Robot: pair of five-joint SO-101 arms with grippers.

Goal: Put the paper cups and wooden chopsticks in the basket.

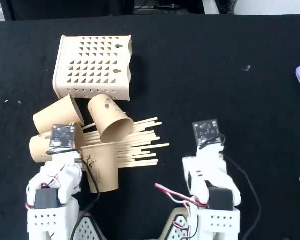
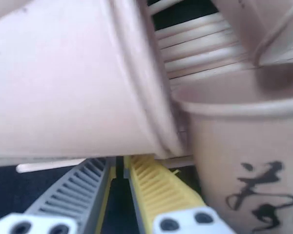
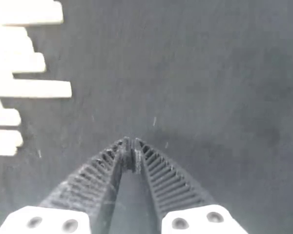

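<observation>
Overhead, paper cups (image 1: 103, 170) and wooden chopsticks (image 1: 142, 145) lie beside the basket (image 1: 92, 65), none inside. At the left wrist, the left hand (image 2: 119, 162) sits closed, empty, under a cup (image 2: 63, 87) rim; grasping likely needs it opened. The right hand (image 3: 131, 144), closed and empty, hangs over the counter (image 3: 210, 73).

Two white plastic robot arms, left arm (image 1: 57, 182) & right arm (image 1: 210, 172), built of blocky segments w/ black motor blocks set in. Each wrist carries a black square camera board (image 1: 62, 136) w/ small pale dots. Left base (image 1: 47, 220) has a grid of small holes. Red & white wires (image 1: 172, 194) loop beside the right arm; a black cable (image 1: 91, 172) trails from each wrist. Left gripper (image 2: 118, 163): one grey ribbed finger, one yellow, on white mounts w/ dark screw holes. Right gripper (image 3: 130, 145): both fingers dark grey, ribbed, same white mounts
</observation>
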